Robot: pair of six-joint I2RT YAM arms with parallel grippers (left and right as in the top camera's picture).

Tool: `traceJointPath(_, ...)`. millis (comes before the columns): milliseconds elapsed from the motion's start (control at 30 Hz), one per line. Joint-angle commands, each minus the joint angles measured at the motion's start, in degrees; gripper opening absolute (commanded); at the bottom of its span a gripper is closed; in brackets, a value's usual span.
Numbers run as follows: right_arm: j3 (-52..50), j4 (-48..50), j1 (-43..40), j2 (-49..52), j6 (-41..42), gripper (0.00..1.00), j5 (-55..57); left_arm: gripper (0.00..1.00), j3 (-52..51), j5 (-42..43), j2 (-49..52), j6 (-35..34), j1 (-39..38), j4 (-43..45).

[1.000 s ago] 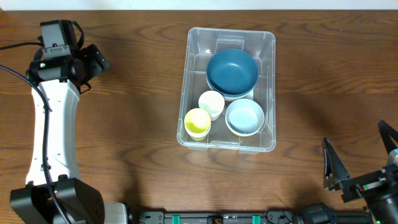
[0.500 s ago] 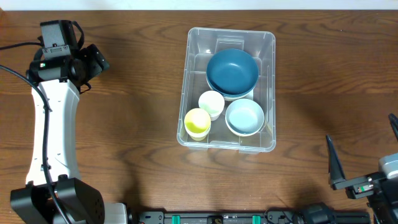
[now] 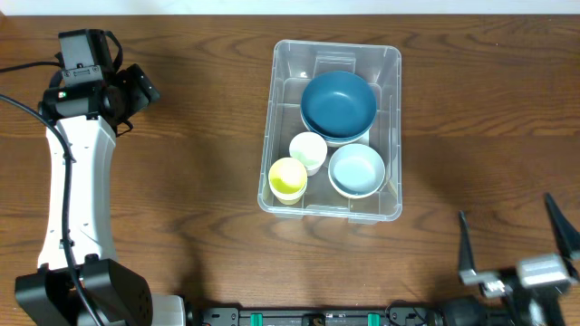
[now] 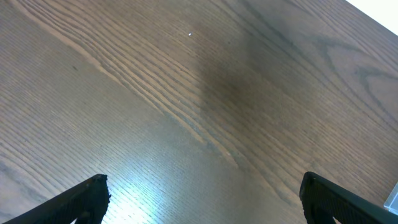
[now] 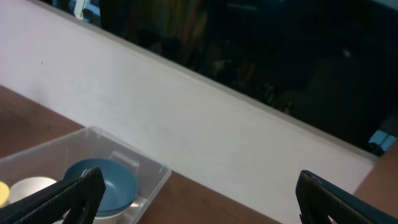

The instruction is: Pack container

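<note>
1. Left gripper (image 3: 136, 89): at the far-left part of the counter (image 3: 181, 181). In the left wrist view (image 4: 207, 190) its jaws are spread wide and released. Both dark fingertips (image 4: 93, 190) sit at the frame's lower corners with only bare wood grain between them. They hold and touch nothing.
2. Right gripper (image 3: 512, 243): at the near-right edge of the counter. Its jaws are spread wide and released, with two thin dark fingers (image 3: 464, 246) pointing away from the base. Nothing is between them in either view (image 5: 199, 186).
3. Container (image 3: 337, 45): a clear rectangular bin with rounded corners, standing flat on the counter right of centre, its long side running near to far.
4. Contents:
   - A dark blue bowl (image 3: 338, 101) lies at the far end, stacked on a paler bowl of which only the rim shows.
   - A light blue bowl (image 3: 356, 169) lies at the near right.
   - A white cup (image 3: 308, 150) and a yellow cup (image 3: 288, 177) stand at the near left, just beside each other.
5. Labels: a pale rectangular patch (image 3: 335, 62) lies on the container's far wall. Any writing on it is too small to read.
6. Position against the jaws:
   - The container is well apart from the left gripper, to its right.
   - It is well apart from the right gripper, farther back and to its left.
   - The right wrist view shows the container (image 5: 146, 165) at lower left.
</note>
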Motion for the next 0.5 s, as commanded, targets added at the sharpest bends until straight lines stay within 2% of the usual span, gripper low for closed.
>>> traceJointPath(0,-6.40,4.04,-1.03,-1.44,-0.46,0.99,-1.79,0.98,0.48,-0.70,-0.46,0.11,0.20,-0.11)
traceJointPath(200,-18.34,15.98,-3.10,-4.98,0.17,0.99,-6.58,0.98,0.48,-0.70,-0.46,0.11,0.20,-0.11)
traceJointPath(467,-28.20,28.20,-4.87,-6.71,2.38,0.99,-7.54,0.98,0.50,-0.70,-0.46,0.11,0.20,-0.11)
